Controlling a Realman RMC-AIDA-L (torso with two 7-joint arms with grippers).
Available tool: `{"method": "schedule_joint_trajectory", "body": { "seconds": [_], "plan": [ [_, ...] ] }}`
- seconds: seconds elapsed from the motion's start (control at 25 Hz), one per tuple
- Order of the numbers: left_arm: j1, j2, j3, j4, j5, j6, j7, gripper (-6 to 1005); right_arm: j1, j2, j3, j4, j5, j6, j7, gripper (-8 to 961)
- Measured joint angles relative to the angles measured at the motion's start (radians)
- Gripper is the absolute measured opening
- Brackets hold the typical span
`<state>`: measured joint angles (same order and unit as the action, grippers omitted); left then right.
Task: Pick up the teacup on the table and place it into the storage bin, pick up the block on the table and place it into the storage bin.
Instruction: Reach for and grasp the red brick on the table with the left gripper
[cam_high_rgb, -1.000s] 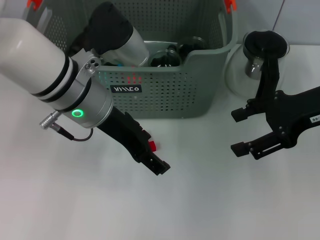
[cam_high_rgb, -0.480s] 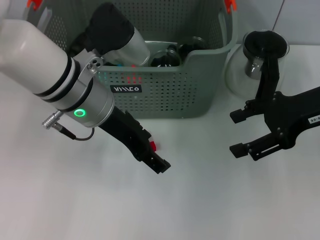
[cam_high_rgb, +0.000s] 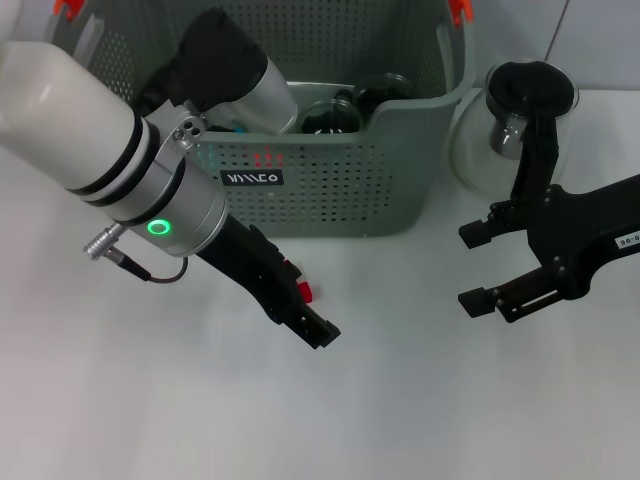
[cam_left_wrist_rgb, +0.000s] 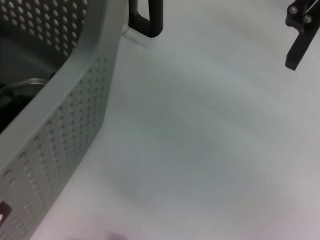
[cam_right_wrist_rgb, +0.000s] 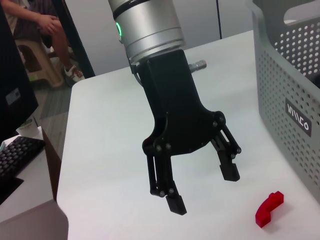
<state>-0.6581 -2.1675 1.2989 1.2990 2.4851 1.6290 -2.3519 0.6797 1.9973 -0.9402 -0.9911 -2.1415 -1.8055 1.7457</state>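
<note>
The grey-green perforated storage bin (cam_high_rgb: 340, 185) stands at the back middle of the table, with glass cups (cam_high_rgb: 328, 116) inside it. A small red block (cam_high_rgb: 306, 291) lies on the table in front of the bin. It also shows in the right wrist view (cam_right_wrist_rgb: 269, 208). My left gripper (cam_high_rgb: 300, 305) hangs open just beside and above the block. The right wrist view shows this gripper (cam_right_wrist_rgb: 203, 189) with spread fingers, the block outside them on the bin's side. My right gripper (cam_high_rgb: 470, 266) is open and empty at the right.
A glass pot with a black lid and handle (cam_high_rgb: 515, 120) stands to the right of the bin, behind my right gripper. The bin's wall (cam_left_wrist_rgb: 75, 115) fills one side of the left wrist view. White table lies in front.
</note>
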Motion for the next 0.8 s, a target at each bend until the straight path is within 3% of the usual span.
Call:
{"method": "schedule_joint_trajectory", "body": {
  "seconds": [0.8],
  "plan": [
    [0.0,0.0,-0.003,-0.001,0.002,0.0,-0.003,928,0.001,-0.002,0.0,0.002,-0.001,-0.003,-0.001,926]
  ]
}}
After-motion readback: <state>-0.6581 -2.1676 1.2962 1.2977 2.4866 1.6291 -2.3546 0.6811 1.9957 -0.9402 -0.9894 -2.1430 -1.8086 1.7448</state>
